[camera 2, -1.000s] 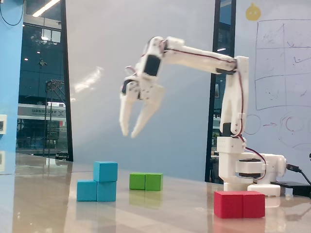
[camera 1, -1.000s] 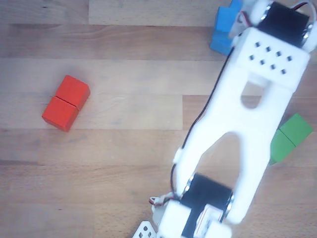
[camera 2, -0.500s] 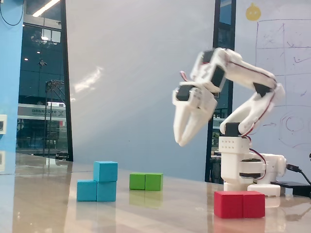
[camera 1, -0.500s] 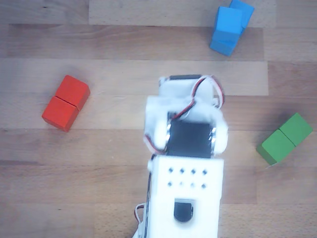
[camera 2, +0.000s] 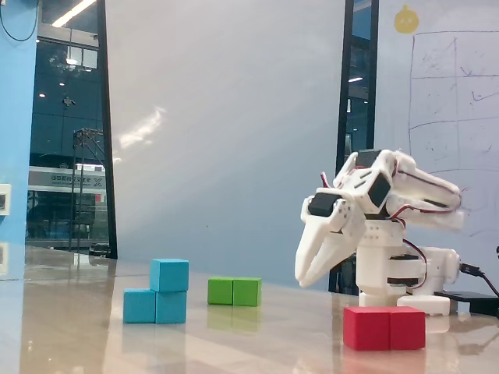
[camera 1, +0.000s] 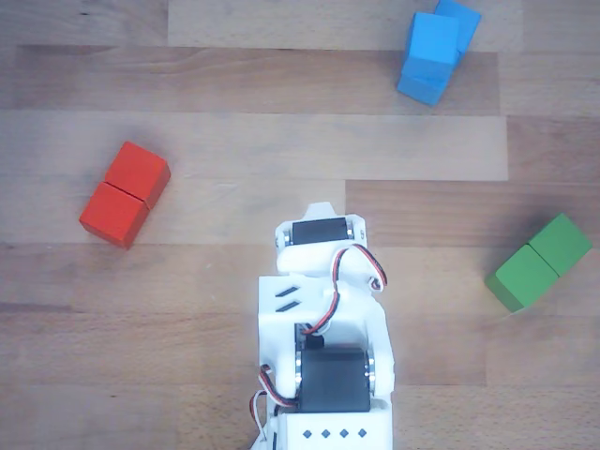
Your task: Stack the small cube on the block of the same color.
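The small light-blue cube [camera 1: 433, 39] sits on top of the elongated light-blue block [camera 1: 421, 85] near the top edge of the other view. In the fixed view the cube [camera 2: 169, 274] rests on the right half of the block [camera 2: 140, 306]. My gripper [camera 2: 305, 279] hangs folded back near the arm's base, well to the right of the blue stack and above the table. Its jaws look closed with nothing between them. In the other view only the arm's white body [camera 1: 323, 309] shows; the fingertips are hidden under it.
A red two-cube block [camera 1: 125, 192] lies left of the arm in the other view, and in front of the base in the fixed view [camera 2: 383, 327]. A green two-cube block [camera 1: 539, 262] lies to the right, and behind the blue stack in the fixed view [camera 2: 234, 291].
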Robot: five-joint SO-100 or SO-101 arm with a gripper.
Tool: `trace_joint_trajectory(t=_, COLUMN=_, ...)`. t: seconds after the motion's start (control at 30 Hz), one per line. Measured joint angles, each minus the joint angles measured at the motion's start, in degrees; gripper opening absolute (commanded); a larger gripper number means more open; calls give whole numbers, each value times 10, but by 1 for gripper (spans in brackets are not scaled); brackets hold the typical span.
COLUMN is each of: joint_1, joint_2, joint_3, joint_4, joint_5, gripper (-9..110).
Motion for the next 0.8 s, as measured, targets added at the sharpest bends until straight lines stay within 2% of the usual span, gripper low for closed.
trace_joint_trajectory(t=0.1, joint_1=0, joint_2=61, joint_3=9, joint_4=26, joint_5=0, gripper=0)
trace_joint_trajectory(t=0.8, joint_1=0, joint_2=63, joint_3=10, joint_4=47, joint_5=0, gripper=0)
